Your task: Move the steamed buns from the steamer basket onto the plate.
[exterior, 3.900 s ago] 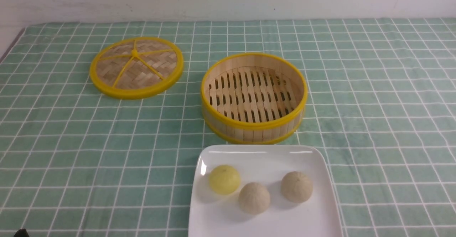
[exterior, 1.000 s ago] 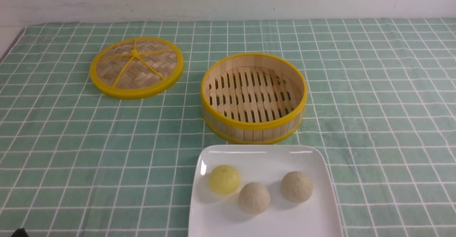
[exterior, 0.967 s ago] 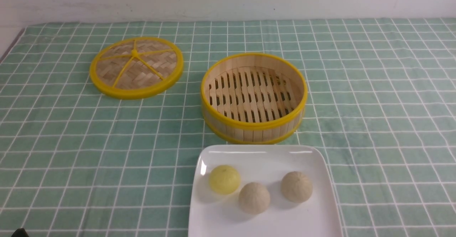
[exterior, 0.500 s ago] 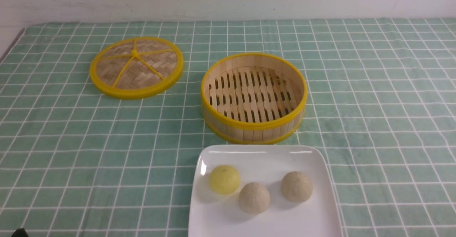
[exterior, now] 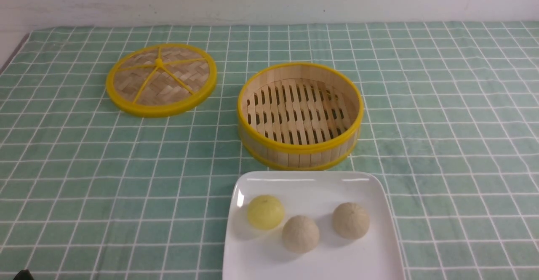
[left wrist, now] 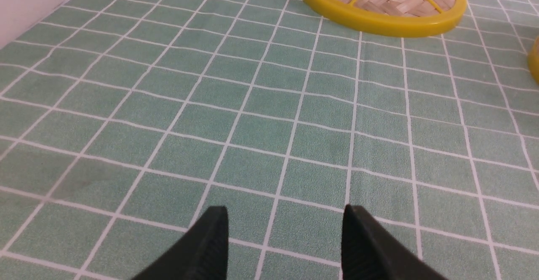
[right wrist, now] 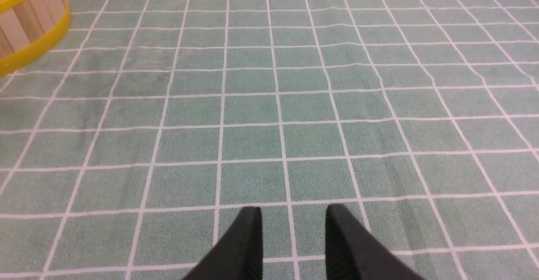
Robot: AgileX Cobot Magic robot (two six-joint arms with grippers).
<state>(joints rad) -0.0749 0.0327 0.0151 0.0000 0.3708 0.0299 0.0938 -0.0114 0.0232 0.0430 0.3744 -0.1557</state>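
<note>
both claws (left wrist: pixel 286 229) (right wrist: pixel 292 229) show only cut-off tips.

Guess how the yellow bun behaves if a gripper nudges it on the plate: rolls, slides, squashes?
Probably rolls: the yellow bun looks like a near-round ball. The plate is glossy with only a shallow edge, so it may skid or roll off. It could also knock the nearest beige bun, which sits close beside it. Softness cannot be told from here.
</note>
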